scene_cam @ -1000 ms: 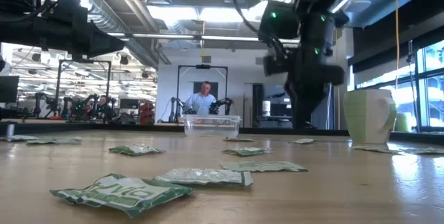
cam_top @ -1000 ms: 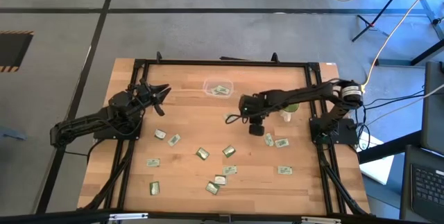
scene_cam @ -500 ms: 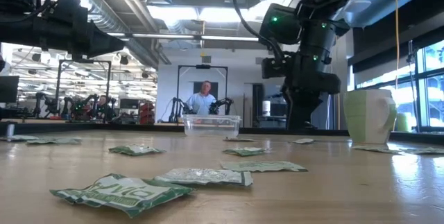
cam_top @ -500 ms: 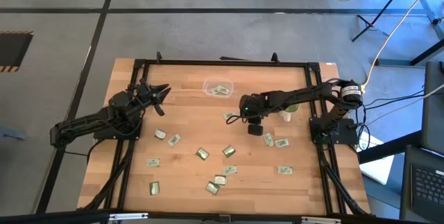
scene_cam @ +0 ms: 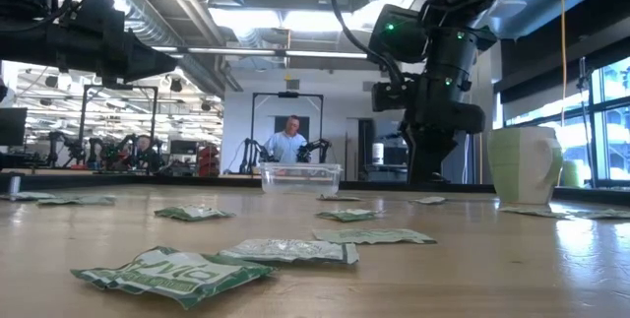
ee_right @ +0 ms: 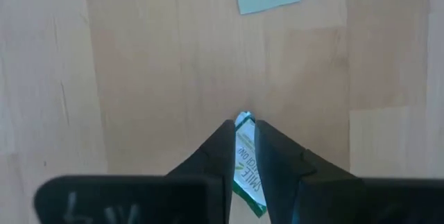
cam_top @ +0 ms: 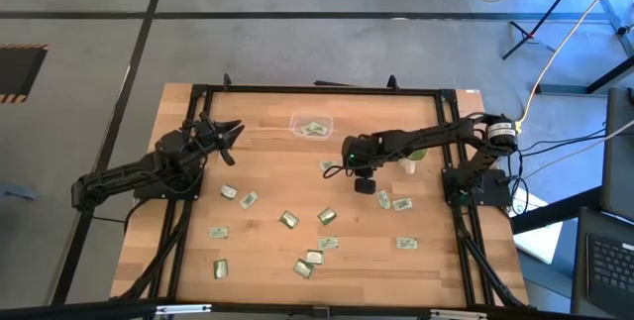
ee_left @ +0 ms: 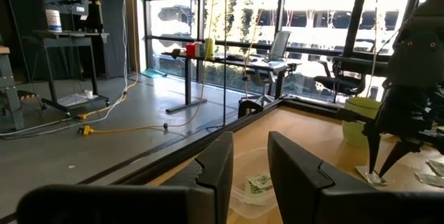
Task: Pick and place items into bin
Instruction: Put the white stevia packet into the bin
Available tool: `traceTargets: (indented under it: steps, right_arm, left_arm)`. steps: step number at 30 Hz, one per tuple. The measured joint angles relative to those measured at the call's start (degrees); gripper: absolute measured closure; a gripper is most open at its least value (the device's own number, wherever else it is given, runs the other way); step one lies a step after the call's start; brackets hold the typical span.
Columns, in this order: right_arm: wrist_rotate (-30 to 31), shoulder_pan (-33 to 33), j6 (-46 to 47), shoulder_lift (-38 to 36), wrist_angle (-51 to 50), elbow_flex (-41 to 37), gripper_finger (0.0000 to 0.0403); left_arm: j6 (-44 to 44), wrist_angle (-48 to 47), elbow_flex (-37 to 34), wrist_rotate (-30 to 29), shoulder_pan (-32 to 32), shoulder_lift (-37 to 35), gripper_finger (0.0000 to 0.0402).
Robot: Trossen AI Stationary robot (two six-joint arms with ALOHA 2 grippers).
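The bin (cam_top: 311,125) is a small clear tray at the far middle of the table, also seen low (scene_cam: 300,177), with a packet inside. Several pale green packets (cam_top: 288,220) lie flat across the near half of the table. My right gripper (cam_top: 358,168) points down near the table's middle, just near of the bin, part open over one packet (ee_right: 244,156). My left gripper (cam_top: 230,132) hangs open above the far left of the table, its fingers (ee_left: 215,172) aimed toward the bin (ee_left: 260,186). My right gripper has a packet between its two part-open fingers (ee_right: 220,148), not yet pinched, coming from above and pointing down. The packet's end (ee_right: 243,120) sticks out past the fingertips. In the left wrist view the packet (ee_left: 372,177) is at the table surface under the tips, not yet lifted.
A green round cup (cam_top: 411,157) stands right of my right gripper, seen low (scene_cam: 522,165). Two more packets (cam_top: 392,202) lie near of it. A black frame edges the table. A person sits far behind the table (scene_cam: 288,141).
My right gripper has come down to the table top at the packet near the middle, shifting slightly toward the left edge, and has then stayed still. My left arm has kept still.
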Motion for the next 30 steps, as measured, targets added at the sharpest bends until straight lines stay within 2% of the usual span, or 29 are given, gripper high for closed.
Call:
traceTargets:
  steps: [7, 23, 30]
  right_arm:
    - [2.52, 0.02, 0.26, 0.00, -0.33, 0.00, 0.0340]
    - [2.56, 0.00, 1.92, 0.04, -1.92, 0.00, 0.0338]
    - [2.58, 0.00, 1.95, 0.04, -1.88, 0.00, 0.0289]
  left_arm:
    - [0.00, -0.26, 0.00, 0.00, 0.00, 0.00, 0.0315]
    - [1.49, -0.35, 0.00, 0.02, 0.01, 0.01, 0.0315]
    - [1.49, -0.33, 0.00, 0.02, 0.01, 0.00, 0.0315]
